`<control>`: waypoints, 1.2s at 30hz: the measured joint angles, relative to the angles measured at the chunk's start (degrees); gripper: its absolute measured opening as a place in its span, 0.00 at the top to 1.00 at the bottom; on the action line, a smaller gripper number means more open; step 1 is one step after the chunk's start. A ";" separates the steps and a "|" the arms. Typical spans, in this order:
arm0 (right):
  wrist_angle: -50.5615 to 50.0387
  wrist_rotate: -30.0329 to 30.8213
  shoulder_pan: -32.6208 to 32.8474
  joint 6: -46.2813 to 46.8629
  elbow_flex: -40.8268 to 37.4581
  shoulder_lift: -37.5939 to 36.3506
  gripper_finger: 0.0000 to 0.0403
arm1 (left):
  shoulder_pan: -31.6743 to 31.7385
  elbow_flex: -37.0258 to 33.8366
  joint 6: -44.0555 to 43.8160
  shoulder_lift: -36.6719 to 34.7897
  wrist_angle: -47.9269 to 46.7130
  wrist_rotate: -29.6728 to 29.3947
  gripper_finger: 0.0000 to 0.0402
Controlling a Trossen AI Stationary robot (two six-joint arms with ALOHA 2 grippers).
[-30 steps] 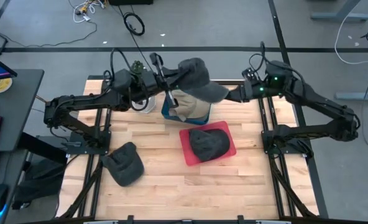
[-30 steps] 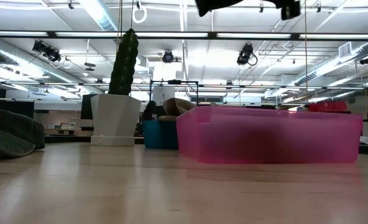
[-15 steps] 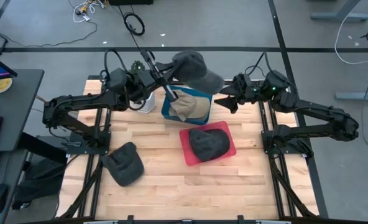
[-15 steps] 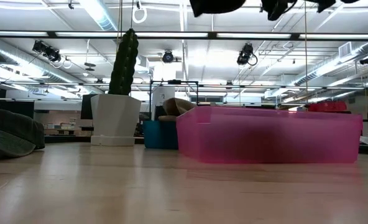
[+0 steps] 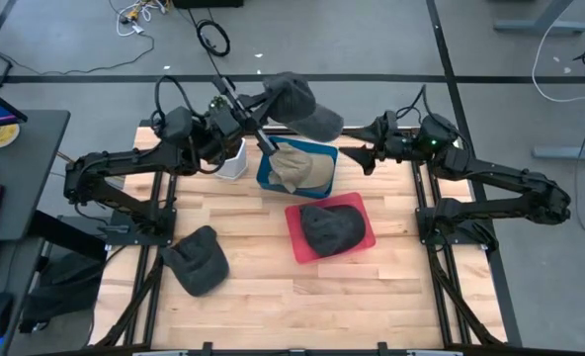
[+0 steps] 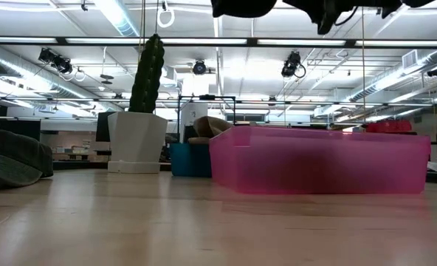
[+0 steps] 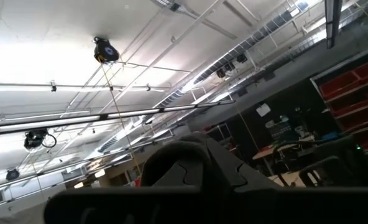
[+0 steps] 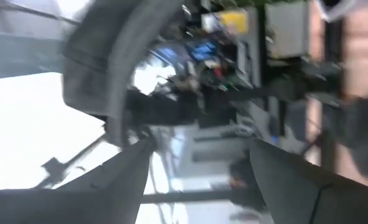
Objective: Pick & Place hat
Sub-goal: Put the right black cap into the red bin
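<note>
In the high view, the right tool (image 5: 364, 156) is just to the right of the grey hat (image 5: 297, 102), its fingers part open and holding nothing; the left tool (image 5: 256, 121), clamped fully closed on the hat, has carried it a little farther toward the far-left corner and still bears it alone, high above the far edge. I judge that the handover is still to come and the right arm must next take the hat from the left. The hat is a soft, dark grey cap, crown bulging, brim drooping toward the right, hanging over the blue bin (image 5: 300, 168), which holds a tan hat (image 5: 294, 166); beside that the red bin (image 5: 327, 229) holds another grey hat (image 5: 332, 226), a white pot (image 5: 232, 162) stands near the far edge, and a third grey hat (image 5: 198, 260) lies toward the near-left corner. In the low view, only dark undersides of the hat (image 6: 241, 7) and the right tool (image 6: 334, 13) cross the upper edge, well clear of the pink-looking bin (image 6: 318, 159), with the cactus pot (image 6: 137, 140) behind. The left wrist view shows mostly ceiling beyond its own dark fingers (image 7: 190, 168). In the right wrist view the open fingers (image 8: 283, 180) frame a blur, with the grey hat (image 8: 103, 56) apart from them.
</note>
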 joint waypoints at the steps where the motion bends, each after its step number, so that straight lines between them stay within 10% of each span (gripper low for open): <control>1: 1.12 1.55 0.00 0.70 0.00 -0.04 0.30 | 0.00 0.00 0.01 0.00 0.12 0.00 0.99; 22: 18.35 10.29 1.95 10.77 0.00 7.55 0.34 | -0.17 0.00 -1.97 0.61 -3.59 0.63 0.99; 36: 20.98 11.37 1.86 5.17 0.00 7.56 0.92 | -0.26 0.00 -8.47 0.61 -6.97 0.63 0.98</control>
